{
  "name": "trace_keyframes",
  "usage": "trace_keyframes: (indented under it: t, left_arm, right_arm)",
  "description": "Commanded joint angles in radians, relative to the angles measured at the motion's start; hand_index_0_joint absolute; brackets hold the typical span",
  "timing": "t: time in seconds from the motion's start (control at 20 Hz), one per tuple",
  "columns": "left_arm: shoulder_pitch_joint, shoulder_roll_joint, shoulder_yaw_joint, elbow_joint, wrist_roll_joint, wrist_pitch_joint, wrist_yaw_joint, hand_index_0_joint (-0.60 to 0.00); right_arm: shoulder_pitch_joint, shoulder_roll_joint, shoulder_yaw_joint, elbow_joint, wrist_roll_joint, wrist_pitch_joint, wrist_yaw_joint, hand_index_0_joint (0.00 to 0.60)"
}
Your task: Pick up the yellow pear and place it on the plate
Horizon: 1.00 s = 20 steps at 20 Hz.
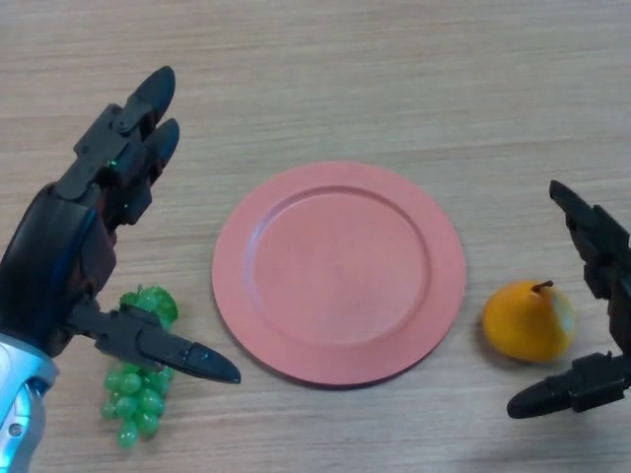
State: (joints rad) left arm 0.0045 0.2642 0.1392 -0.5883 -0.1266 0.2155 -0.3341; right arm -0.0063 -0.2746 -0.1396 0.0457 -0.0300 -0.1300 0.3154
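Wood-grain table (394, 69), round pink plate (338, 272), smooth yellow pear (528, 320) beside it

surface: wooden table (414, 69), pale oak tone, grain running side to side | coverage: fills the whole view, no edge seen | light: soft and even, probably from overhead | shadows: faint, short

Soft, even, fairly bright light falls on the counter (394, 59). Shadows are faint: a thin dark edge under the plate (338, 271) beside the left hand (69, 256). No glare.
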Motion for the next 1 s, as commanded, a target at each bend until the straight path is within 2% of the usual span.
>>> trace_keyframes:
  t: [0.05,0.15,0.25,0.35,0.4,0.45,0.5,0.65,0.85,1.0]
  left_arm:
    - [-0.022,0.009,0.030,-0.089,0.002,-0.039,0.061,0.000]
    - [-0.018,0.001,0.027,-0.109,-0.031,-0.040,0.086,0.000]
    - [-0.007,-0.002,0.020,-0.113,-0.038,-0.044,0.094,0.000]
    - [-0.003,-0.003,0.022,-0.115,-0.039,-0.041,0.093,0.000]
    - [-0.001,-0.003,0.027,-0.117,-0.044,-0.039,0.093,0.000]
    - [0.001,-0.001,0.038,-0.122,-0.055,-0.028,0.093,0.000]
    - [0.003,0.004,0.066,-0.138,-0.082,0.004,0.091,0.000]
    - [0.014,-0.003,0.069,-0.131,-0.079,-0.032,0.103,0.000]
    - [0.024,-0.003,0.082,-0.135,-0.098,-0.056,0.104,0.000]
    - [0.028,-0.004,0.085,-0.135,-0.095,-0.061,0.100,0.000]
  right_arm:
    - [-0.063,-0.043,-0.015,0.040,-0.021,-0.186,-0.069,0.000]
    - [-0.105,-0.045,0.007,0.150,-0.047,-0.228,-0.106,0.000]
    - [-0.150,-0.045,0.019,0.262,-0.070,-0.259,-0.181,0.000]
    - [-0.161,-0.045,0.020,0.289,-0.075,-0.257,-0.210,0.200]
    - [-0.168,-0.046,0.022,0.309,-0.084,-0.243,-0.240,0.350]
    - [-0.170,-0.046,0.024,0.325,-0.097,-0.217,-0.273,0.450]
    - [-0.161,-0.042,0.029,0.331,-0.107,-0.136,-0.327,0.600]
    - [-0.134,-0.036,0.034,0.276,-0.123,-0.073,-0.341,0.600]
    - [-0.100,-0.032,0.022,0.119,-0.125,0.025,-0.310,0.600]
    - [-0.078,0.003,0.036,-0.103,-0.034,0.210,-0.271,0.600]
